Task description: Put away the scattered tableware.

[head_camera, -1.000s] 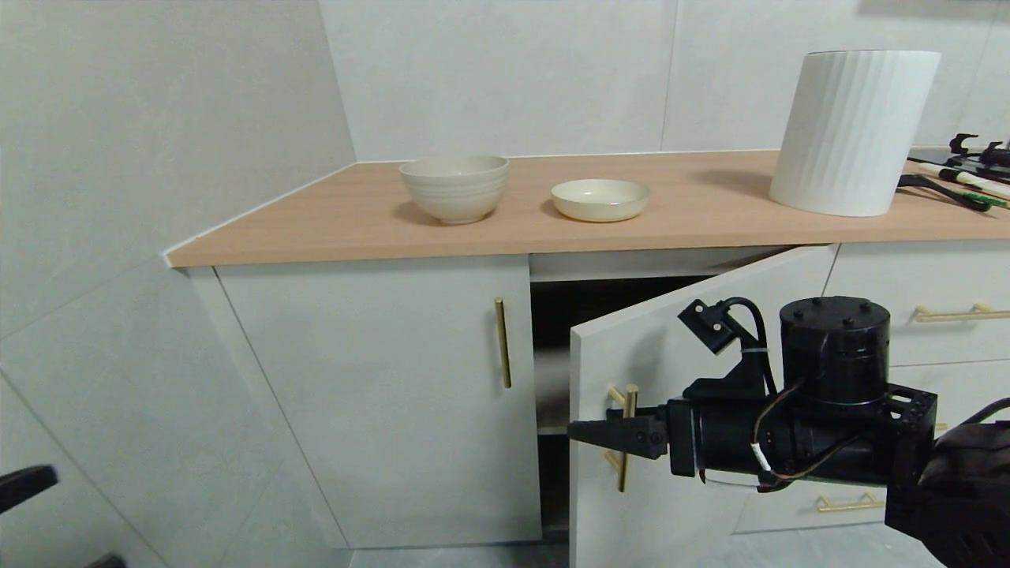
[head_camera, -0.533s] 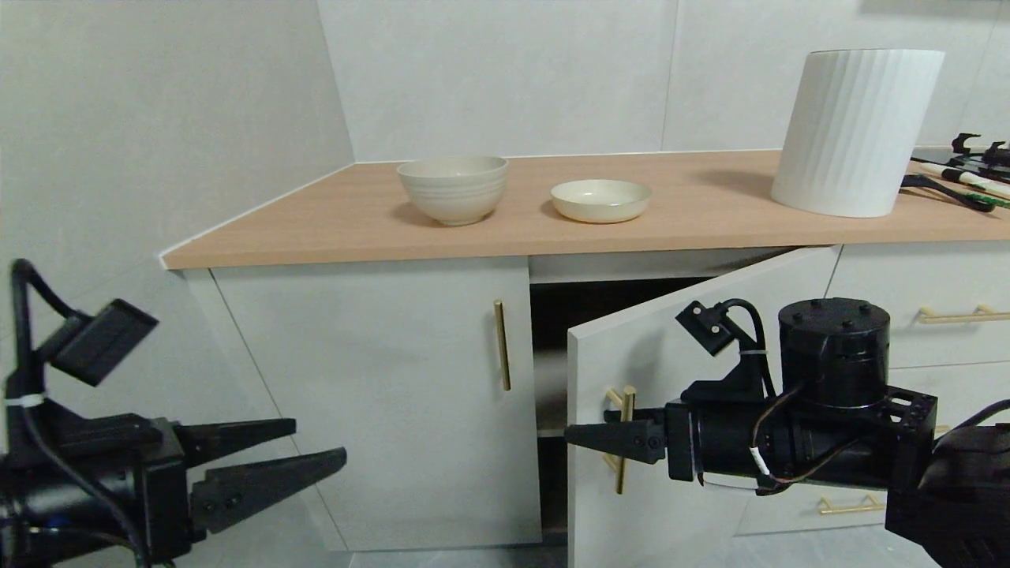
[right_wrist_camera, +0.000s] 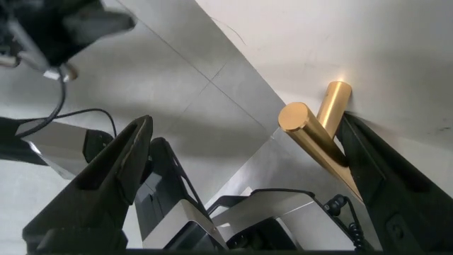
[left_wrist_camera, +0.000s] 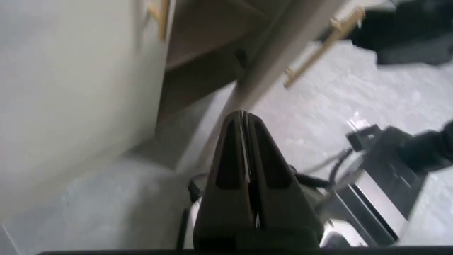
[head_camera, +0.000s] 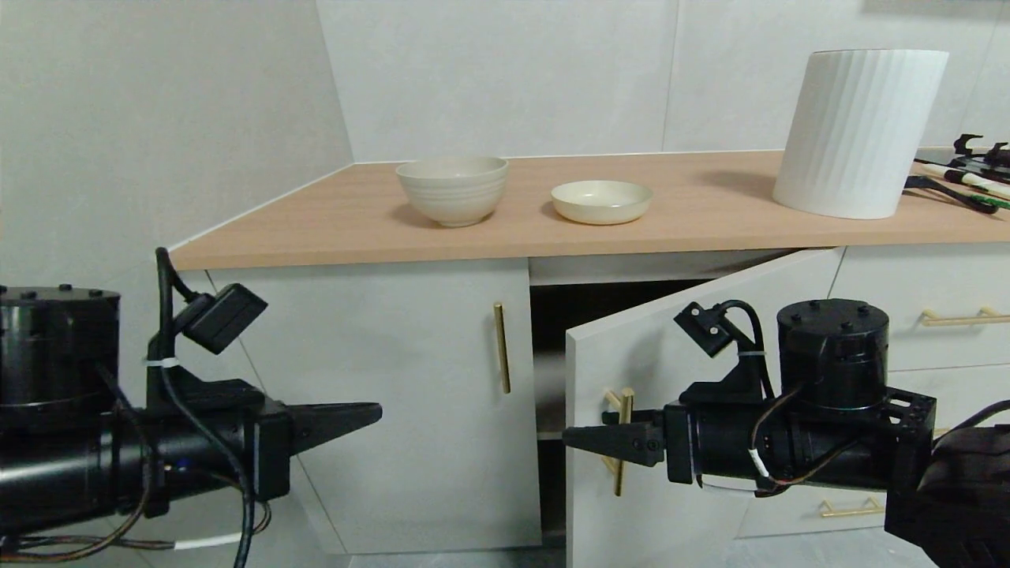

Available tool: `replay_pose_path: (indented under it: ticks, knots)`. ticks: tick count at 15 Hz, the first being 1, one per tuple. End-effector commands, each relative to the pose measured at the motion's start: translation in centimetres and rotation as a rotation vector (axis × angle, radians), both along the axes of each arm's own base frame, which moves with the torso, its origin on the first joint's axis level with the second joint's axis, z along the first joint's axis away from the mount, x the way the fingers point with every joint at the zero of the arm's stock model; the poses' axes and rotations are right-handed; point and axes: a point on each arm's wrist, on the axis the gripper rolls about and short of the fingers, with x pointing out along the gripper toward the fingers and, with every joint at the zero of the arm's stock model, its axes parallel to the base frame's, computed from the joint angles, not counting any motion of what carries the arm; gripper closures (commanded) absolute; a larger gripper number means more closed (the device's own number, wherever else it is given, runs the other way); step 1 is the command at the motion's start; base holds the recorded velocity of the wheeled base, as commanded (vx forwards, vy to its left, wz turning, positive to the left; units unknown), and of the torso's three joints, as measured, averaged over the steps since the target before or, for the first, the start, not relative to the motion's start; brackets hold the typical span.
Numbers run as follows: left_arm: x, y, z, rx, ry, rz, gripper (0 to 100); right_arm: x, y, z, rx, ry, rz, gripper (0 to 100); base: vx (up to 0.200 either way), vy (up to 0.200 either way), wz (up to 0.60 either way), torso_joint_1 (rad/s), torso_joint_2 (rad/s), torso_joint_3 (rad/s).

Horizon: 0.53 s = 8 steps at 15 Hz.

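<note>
At the near left the left tool [head_camera: 371, 412] hangs in front of the closed cupboard door [head_camera: 379, 355], lower than the bench [head_camera: 710, 213]. Its two fingers [left_wrist_camera: 230, 152] are pressed flat together with nothing between them. On the wooden bench, toward its far left corner, stands a deep cream bowl [head_camera: 454, 189], upright, with faint ridges round its outside; most of its inside is hidden behind the rim. Just right of it, and not touching it, sits a shallow cream dish [head_camera: 601, 200], low-sided and glossy within. Below the dish the right-hand cupboard door [head_camera: 671, 355] stands ajar. The cupboard's inside [head_camera: 607, 315] is dark, and little more than a pale shelf edge can be made out. The right tool [head_camera: 570, 436] is level with that door's gold handle [head_camera: 627, 401] and covers its middle in the head view. Seen from the wrist, its fingers [right_wrist_camera: 117, 177] are spread wide and the handle lies just inside one of them; whether they touch is unclear. Further right a tall white ribbed cylinder [head_camera: 860, 130] stands on the bench. Beyond it some utensils [head_camera: 959, 177] are cut off at the edge.
</note>
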Motion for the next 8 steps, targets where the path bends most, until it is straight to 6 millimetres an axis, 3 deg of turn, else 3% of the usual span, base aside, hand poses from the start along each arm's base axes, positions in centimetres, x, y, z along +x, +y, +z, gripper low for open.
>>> replay_pose_path:
  ticks: [1, 2, 3, 5, 8]
  knots:
    - [4.4, -2.6, -2.9, 0.015, 0.042, -0.052, 100, 0.0, 0.1, -0.2, -0.005, 0.006, 0.001, 0, 0.0, 0.0, 0.0, 0.0, 0.0, 0.0]
    - [5.1, -3.4, -3.6, 0.015, 0.039, -0.065, 100, 0.0, 0.1, -0.1, -0.004, 0.005, 0.001, 0, 0.0, 0.0, 0.0, 0.0, 0.0, 0.0]
    - [7.0, -5.6, -5.1, 0.014, 0.042, -0.116, 100, 0.0, 0.1, -0.2, -0.006, 0.007, 0.001, 0, 0.0, 0.0, 0.0, 0.0, 0.0, 0.0]
    - [9.0, -8.2, -7.0, -0.016, 0.081, -0.146, 100, -0.1, 0.0, -0.3, -0.009, 0.011, 0.001, 0, 0.0, 0.0, 0.0, 0.0, 0.0, 0.0]
    - [9.9, -11.8, -8.7, -0.095, 0.069, -0.197, 100, -0.2, -0.1, -0.4, -0.008, 0.009, 0.001, 0, 0.0, 0.0, 0.0, 0.0, 0.0, 0.0]
